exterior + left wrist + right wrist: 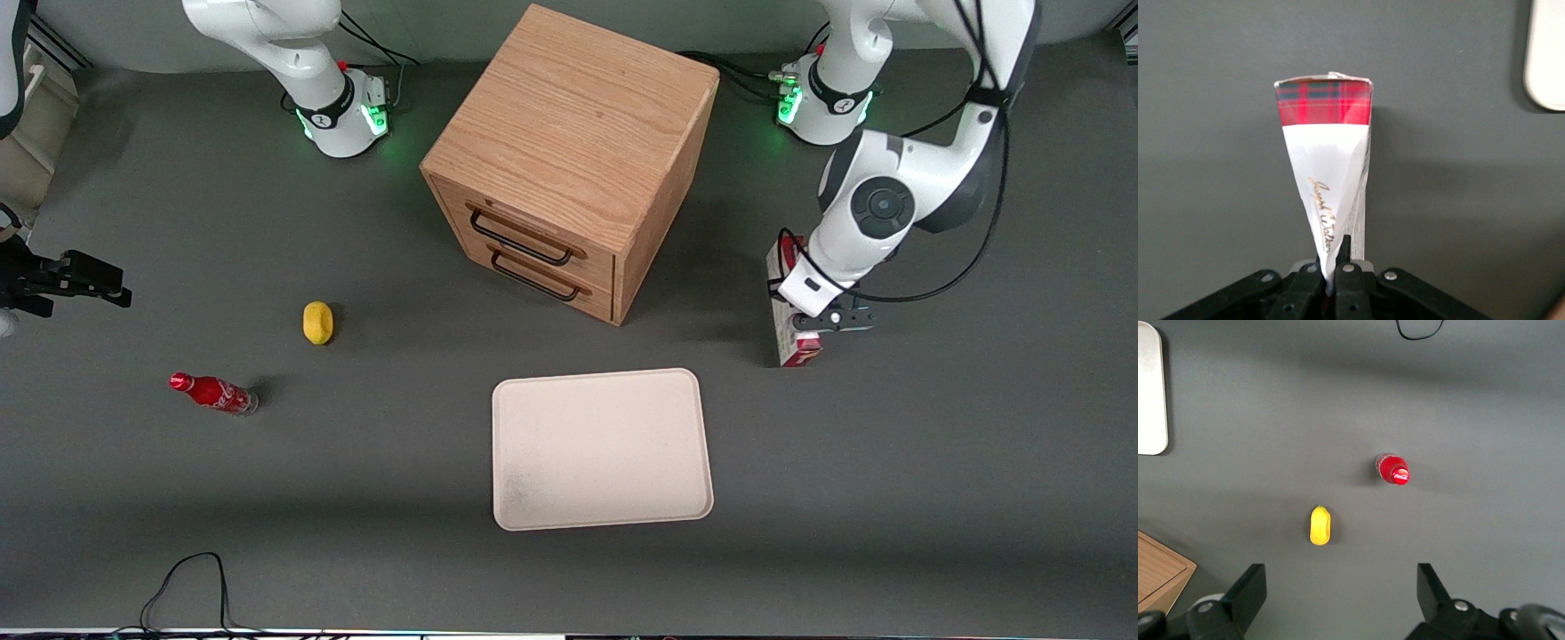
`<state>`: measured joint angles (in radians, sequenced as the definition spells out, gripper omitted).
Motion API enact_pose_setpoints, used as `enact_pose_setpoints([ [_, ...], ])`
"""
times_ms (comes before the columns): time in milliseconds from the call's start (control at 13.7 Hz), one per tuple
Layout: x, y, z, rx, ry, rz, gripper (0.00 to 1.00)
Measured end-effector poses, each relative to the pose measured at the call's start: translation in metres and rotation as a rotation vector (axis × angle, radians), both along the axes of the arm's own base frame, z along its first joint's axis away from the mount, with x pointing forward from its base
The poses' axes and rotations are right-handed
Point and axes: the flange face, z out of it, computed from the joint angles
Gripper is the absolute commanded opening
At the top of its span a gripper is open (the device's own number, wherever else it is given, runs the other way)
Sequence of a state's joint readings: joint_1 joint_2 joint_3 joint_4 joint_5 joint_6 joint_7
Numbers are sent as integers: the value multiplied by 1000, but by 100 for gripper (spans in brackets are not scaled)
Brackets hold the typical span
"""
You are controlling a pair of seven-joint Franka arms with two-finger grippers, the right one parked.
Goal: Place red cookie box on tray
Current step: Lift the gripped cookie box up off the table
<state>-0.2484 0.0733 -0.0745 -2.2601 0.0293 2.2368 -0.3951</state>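
Observation:
The red cookie box [791, 342] is held in my left gripper above the table, toward the working arm's end, beside the wooden cabinet. In the left wrist view the box [1328, 167] shows a red tartan band and a white face with gold script. My left gripper [822, 322] is shut on the middle of the box's length, the fingers [1350, 250] pinching it from both sides. The tray [601, 449] is pale beige-pink and bare, lying nearer to the front camera than the cabinet. Its rim [1546, 60] also shows in the left wrist view.
A wooden two-drawer cabinet [569, 160] stands at the middle of the table. A yellow lemon-like object [317, 322] and a small red soda bottle [213, 392] lie toward the parked arm's end. A black cable [191, 582] lies near the front edge.

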Motion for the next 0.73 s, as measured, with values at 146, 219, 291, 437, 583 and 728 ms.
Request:
enact_pose_setpoints([
  [146,6,-1,64,20,35,6,0],
  [219,8,-2,97,28,49,10,0],
  [291,9,-1,130,33,59,13,0],
  [437,10,1,189,40,71,22,0],
  [583,9,3,235,42,75,28,0],
  [728,8,4,261,38,63,31,0],
])
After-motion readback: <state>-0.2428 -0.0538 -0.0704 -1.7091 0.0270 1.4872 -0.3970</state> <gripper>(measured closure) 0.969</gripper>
